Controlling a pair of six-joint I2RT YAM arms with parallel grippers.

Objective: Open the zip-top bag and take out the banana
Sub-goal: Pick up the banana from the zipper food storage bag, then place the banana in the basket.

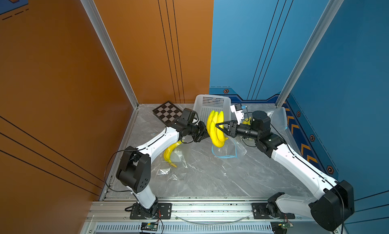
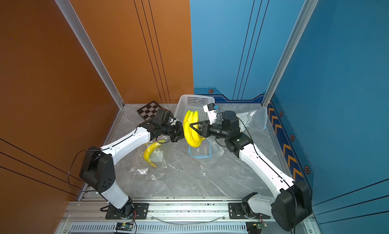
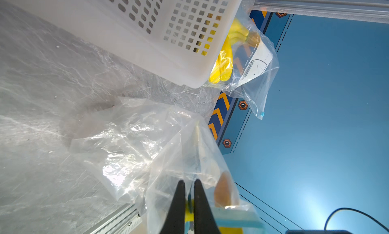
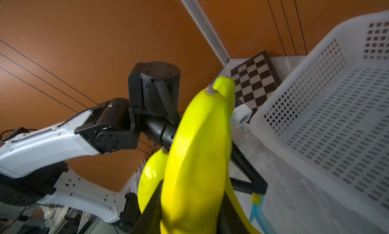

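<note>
Between the two arms, the right gripper (image 1: pixel 216 125) is clamped on the banana bunch (image 1: pixel 219 138), held up off the surface (image 1: pixel 210 180). Just beside it, the left gripper (image 3: pixel 189 185) is pinched shut on the clear zip-top bag (image 3: pixel 189 150), which sags below the fruit. Beyond both stands a white basket (image 1: pixel 212 102).
</note>
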